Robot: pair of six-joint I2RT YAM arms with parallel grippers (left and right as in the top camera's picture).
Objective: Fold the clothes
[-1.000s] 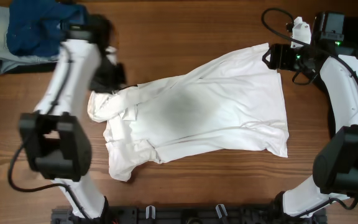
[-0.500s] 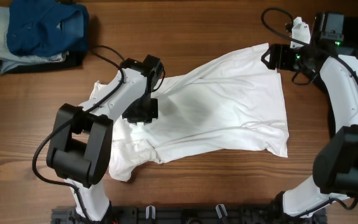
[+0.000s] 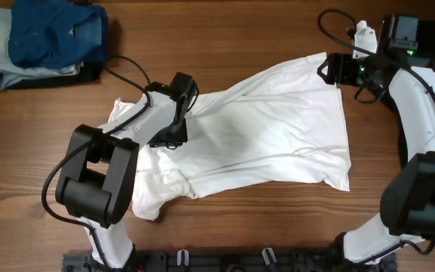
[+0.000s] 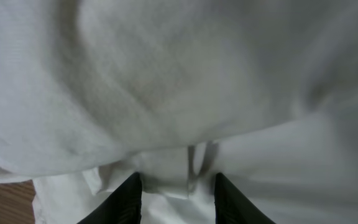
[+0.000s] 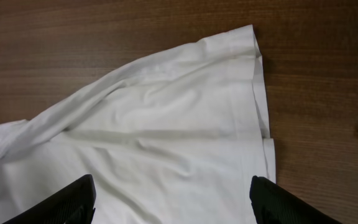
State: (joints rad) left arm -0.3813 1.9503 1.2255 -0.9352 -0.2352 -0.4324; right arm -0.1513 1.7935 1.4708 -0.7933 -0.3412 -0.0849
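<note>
A large white shirt (image 3: 278, 128) lies spread and wrinkled across the table. A faint grey patch shows through its middle; no black print is visible. My left gripper (image 3: 168, 137) is low over the shirt's left part, jaws (image 4: 178, 193) partly open, with a small fold of white cloth (image 4: 166, 81) between the tips. My right gripper (image 3: 329, 69) is wide open and empty (image 5: 173, 199) well above the shirt's top right corner (image 5: 166, 143). The black garment with a logo is not clearly visible.
A pile of folded clothes, with a blue garment (image 3: 51, 30) on top, light denim below and a dark edge beneath, sits at the far left corner. Bare wooden table (image 3: 225, 30) surrounds the shirt. A black rail (image 3: 225, 261) runs along the front edge.
My left arm swung from near the pile down and right onto the shirt's left part. The bunched cloth at the shirt's left end is now partly hidden under the arm. The right arm has not moved.
</note>
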